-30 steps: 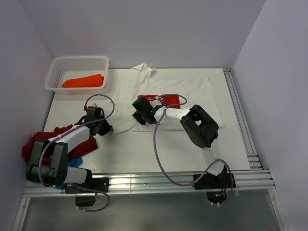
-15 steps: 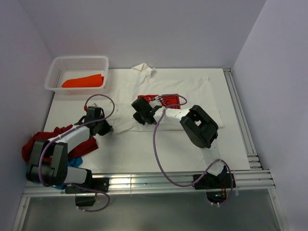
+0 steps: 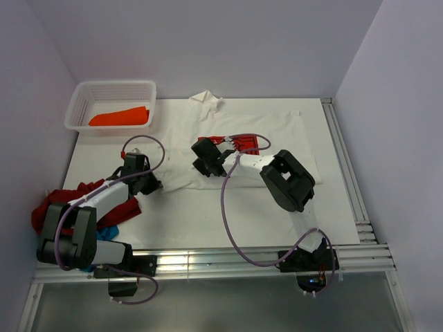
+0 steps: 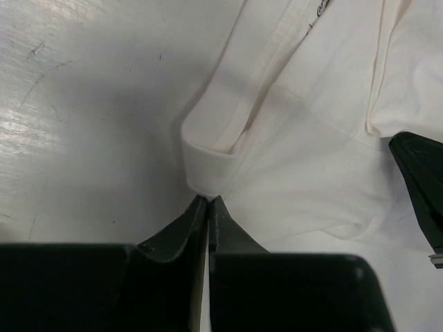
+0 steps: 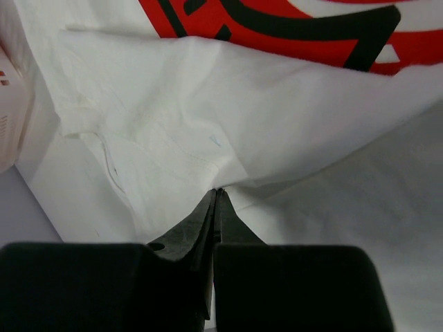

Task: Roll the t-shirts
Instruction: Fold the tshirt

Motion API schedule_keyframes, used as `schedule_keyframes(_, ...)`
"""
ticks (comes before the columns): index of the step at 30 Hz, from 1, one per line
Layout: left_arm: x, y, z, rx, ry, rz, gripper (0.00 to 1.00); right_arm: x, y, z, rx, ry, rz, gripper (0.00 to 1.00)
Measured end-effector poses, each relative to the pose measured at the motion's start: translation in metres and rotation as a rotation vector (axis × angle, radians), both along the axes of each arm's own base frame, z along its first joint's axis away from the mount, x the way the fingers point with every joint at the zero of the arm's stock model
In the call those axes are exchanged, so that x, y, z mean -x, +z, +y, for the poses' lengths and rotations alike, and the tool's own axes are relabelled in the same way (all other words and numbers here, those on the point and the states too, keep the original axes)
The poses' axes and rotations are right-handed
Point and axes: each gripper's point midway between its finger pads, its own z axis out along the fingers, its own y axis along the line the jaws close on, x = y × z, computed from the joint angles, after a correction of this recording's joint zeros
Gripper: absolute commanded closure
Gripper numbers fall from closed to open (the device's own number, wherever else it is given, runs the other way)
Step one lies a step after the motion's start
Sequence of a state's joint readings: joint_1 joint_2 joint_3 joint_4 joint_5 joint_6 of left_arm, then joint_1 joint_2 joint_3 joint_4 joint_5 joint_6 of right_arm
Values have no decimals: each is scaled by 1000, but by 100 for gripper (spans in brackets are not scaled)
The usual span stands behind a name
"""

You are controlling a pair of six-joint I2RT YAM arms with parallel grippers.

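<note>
The white t-shirt with the red print lies spread across the middle of the table. My left gripper is shut on the shirt's folded left corner, pinched at the fingertips. My right gripper is shut on a lifted fold of the white t-shirt just below the red print. A red t-shirt and a blue t-shirt lie heaped at the left edge. An orange t-shirt lies in the basket.
A white plastic mesh basket stands at the back left. Metal rails run along the table's right and near edges. Purple cables loop over the table near the arms.
My right gripper has closed on the white cloth. The left arm has not visibly moved.
</note>
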State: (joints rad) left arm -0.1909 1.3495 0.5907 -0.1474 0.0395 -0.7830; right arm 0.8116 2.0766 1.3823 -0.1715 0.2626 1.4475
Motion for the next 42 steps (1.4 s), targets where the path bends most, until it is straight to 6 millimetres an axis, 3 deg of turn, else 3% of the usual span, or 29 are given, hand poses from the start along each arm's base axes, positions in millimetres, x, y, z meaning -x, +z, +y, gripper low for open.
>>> schedule_keyframes(6, 1, 4, 0, 0, -3, -11, 92, -15, 4, -8, -23, -18, -13, 100)
schedule_keyframes(15, 5, 1, 1, -3, -3, 1, 93, -56, 30, -20, -131, -44, -87, 100)
schedule_keyframes(26, 6, 0, 1, -6, -7, 2, 94, -89, 53, -31, -245, -67, -175, 100)
schedule_keyframes(42, 7, 4, 2, -5, -9, -9, 94, -96, 29, -67, -363, -190, -218, 100)
